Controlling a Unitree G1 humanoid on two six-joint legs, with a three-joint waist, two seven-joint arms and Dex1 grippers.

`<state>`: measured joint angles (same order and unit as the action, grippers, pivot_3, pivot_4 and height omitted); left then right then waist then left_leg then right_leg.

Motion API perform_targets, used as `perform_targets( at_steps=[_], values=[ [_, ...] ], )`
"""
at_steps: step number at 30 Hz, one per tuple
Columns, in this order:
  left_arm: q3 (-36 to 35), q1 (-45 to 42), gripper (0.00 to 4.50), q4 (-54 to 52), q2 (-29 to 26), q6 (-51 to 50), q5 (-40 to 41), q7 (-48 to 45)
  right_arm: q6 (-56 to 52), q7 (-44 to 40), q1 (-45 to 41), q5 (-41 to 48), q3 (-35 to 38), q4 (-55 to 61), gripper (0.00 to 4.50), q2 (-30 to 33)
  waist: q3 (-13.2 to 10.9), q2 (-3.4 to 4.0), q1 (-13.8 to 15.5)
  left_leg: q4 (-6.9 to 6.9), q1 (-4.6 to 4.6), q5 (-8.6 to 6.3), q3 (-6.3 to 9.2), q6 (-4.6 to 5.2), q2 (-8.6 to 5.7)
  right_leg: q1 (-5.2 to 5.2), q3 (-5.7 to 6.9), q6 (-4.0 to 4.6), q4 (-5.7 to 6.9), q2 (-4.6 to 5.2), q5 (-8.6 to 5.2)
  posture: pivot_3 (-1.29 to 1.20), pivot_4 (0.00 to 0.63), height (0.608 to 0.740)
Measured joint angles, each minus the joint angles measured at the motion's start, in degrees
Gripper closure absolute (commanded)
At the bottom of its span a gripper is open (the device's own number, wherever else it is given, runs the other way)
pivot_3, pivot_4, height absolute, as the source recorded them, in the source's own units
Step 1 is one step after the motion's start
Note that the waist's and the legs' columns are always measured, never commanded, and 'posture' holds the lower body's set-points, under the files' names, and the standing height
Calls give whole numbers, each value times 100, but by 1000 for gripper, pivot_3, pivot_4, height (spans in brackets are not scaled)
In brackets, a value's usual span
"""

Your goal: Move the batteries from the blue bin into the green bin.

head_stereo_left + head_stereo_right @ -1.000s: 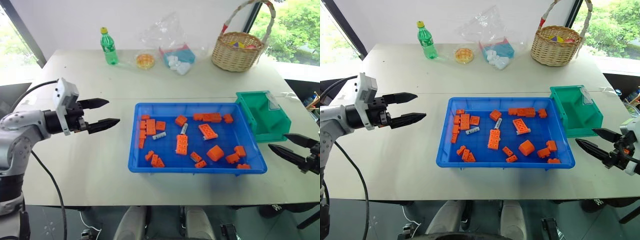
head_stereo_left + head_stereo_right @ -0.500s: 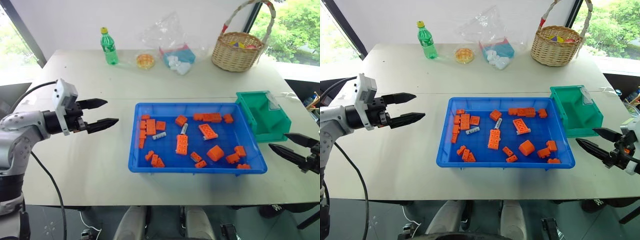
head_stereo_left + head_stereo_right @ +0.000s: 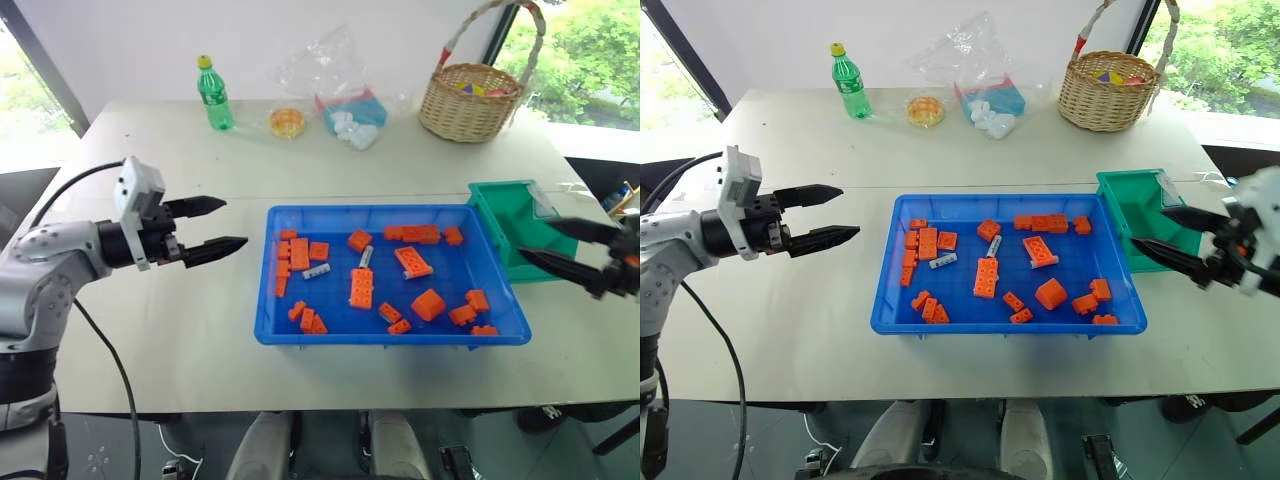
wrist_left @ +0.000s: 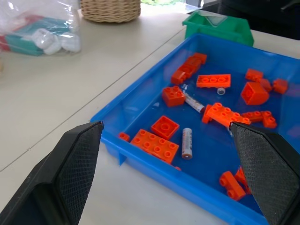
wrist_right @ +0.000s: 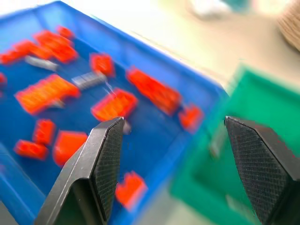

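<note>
- Blue bin [image 3: 268,300] sits mid-counter [image 3: 180,370], full of scattered orange bricks [image 3: 362,288].
- At least three batteries in the blue bin: one battery [image 3: 318,270] lies flat left of centre, just beside a square brick; second battery [image 3: 366,257] lies toward the far side, near the middle, next to a brick; a third is partly under a brick.
- The first two batteries show in the left wrist view too, one beside a flat orange plate, the other between two bricks.
- Green bin [image 3: 505,205] stands touching or just beside the blue bin's right far corner, sloped front facing the robot's right; can't tell what's inside.
- Left hand [image 3: 222,226] hovers over bare counter left of the blue bin, pointing toward it, fingers spread apart, nothing between them.
- Right hand [image 3: 550,245] is up over the front of the green bin, pointing left toward the blue bin; fingers wide apart, holding nothing.
- Compared with a second ago the right hand has lifted and swung in: it was low off the blue bin's right near corner, now it overlaps the green bin. Left hand about the same spot.
- Far side of counter: green bottle [image 3: 213,94], small round dish [image 3: 287,122], clear plastic bag [image 3: 345,90] with white and teal items, wicker basket [image 3: 470,100] at far right.
</note>
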<state>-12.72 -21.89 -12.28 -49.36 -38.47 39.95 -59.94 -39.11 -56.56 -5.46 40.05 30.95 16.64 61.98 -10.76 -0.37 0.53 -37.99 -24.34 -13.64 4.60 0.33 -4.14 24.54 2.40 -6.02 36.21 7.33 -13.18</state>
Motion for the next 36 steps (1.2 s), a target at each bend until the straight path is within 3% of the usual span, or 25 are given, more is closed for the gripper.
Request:
perform_targets(
  at_steps=[3, 9, 15, 27, 36],
  values=[
    [31, 65, 0, -177, -191, -77, 105, -245, -103, -65, -1261, 73, -1109, 20, 1008, -122, -3, -3, -18, 0, -2, 0, 0, 0, 0, 2, -1, 1, -1, 1, 0, 0, 150, 693],
    [95, 33, 0, -370, -465, -63, 125, -633, -27, -564, -3430, -709, -3749, -410, 1008, -1325, -6, -7, -28, 2, -8, 1, 4, -1, -3, 12, 1, -6, 1, -3, 4, 0, 150, 693],
    [33, 210, 0, -556, -569, -55, 121, -656, 927, -1049, -4180, -2058, -5349, -2073, 1008, -2494, -8, -12, -8, 1, -11, 4, 4, -6, -12, 15, 2, -19, 2, -15, 13, 0, 150, 693],
    [-303, 593, 0, -1065, -697, -329, 502, -468, 2227, -1547, -4792, -3498, -5989, -4320, 1008, -3629, -9, -12, -164, 4, -6, 16, 8, -28, -5, 30, -9, -20, 27, -33, 19, 0, 150, 693],
    [-347, 527, 0, -1090, -696, -347, 566, -330, 2336, -1634, -4881, -3781, -5973, -4578, 1008, -4042, -9, -12, -161, 4, -6, 24, 7, -45, -4, 66, -18, -18, 97, -34, 19, 0, 150, 693]
  ],
)
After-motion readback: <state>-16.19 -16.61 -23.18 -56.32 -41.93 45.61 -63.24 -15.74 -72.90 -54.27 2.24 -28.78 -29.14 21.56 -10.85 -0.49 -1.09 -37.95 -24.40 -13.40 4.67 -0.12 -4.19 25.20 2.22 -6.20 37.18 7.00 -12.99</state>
